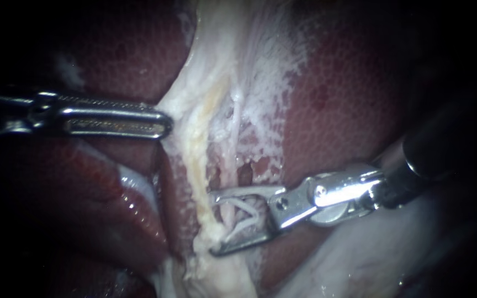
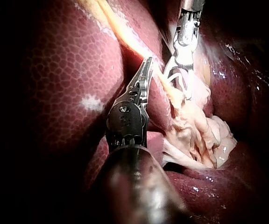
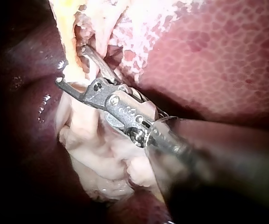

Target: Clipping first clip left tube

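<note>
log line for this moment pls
left instrument shut on tissue | right instrument open around tube

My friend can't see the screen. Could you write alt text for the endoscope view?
The right instrument, jaws open, holds an open white clip low on a band of pale tissue running down between dark red liver lobes. The left instrument, jaws shut on the band's edge, holds it higher up.

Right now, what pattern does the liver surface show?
The liver is dark red with a fine, pale honeycomb mottling. It shows best in the left wrist view.
</note>
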`<action>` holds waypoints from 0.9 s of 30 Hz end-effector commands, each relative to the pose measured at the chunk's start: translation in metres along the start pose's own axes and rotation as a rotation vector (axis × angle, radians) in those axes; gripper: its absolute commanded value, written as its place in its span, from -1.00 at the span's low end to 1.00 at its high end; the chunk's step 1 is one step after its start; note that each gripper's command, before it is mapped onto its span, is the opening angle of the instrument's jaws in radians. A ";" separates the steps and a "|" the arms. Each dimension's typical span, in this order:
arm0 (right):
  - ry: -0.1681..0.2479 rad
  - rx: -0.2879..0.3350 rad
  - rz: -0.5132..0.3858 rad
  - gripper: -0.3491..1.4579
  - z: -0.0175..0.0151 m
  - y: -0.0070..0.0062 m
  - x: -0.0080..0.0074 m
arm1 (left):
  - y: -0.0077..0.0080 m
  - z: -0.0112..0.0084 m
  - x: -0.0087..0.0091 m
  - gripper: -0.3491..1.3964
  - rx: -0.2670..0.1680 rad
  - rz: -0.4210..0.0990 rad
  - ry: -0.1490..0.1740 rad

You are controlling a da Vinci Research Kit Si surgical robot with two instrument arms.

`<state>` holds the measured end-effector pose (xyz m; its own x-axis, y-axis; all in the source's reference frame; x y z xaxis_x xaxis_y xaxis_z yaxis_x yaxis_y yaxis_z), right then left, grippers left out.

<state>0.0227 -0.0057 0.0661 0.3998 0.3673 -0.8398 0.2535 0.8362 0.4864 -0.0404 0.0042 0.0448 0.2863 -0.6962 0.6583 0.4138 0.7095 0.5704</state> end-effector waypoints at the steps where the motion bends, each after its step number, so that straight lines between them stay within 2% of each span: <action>1: 0.000 0.009 -0.001 0.05 0.0001 -0.0002 0.0003 | 0.0000 0.0001 0.0000 -1.00 0.000 0.000 0.000; 9: -0.002 0.054 0.015 0.04 0.0011 -0.0002 0.0011 | 0.0000 0.0002 0.0001 -1.00 0.000 0.000 0.000; 20: 0.013 0.048 0.024 0.04 0.0030 0.0006 0.0022 | 0.0000 0.0005 0.0003 -1.00 -0.002 0.001 0.000; 27: 0.022 0.050 0.023 0.02 0.0032 0.0006 0.0024 | 0.0000 0.0006 0.0003 -1.00 0.000 0.001 0.000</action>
<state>0.0266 -0.0056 0.0651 0.3867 0.3962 -0.8327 0.2890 0.8054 0.5174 -0.0408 0.0041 0.0453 0.2868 -0.6953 0.6590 0.4138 0.7103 0.5694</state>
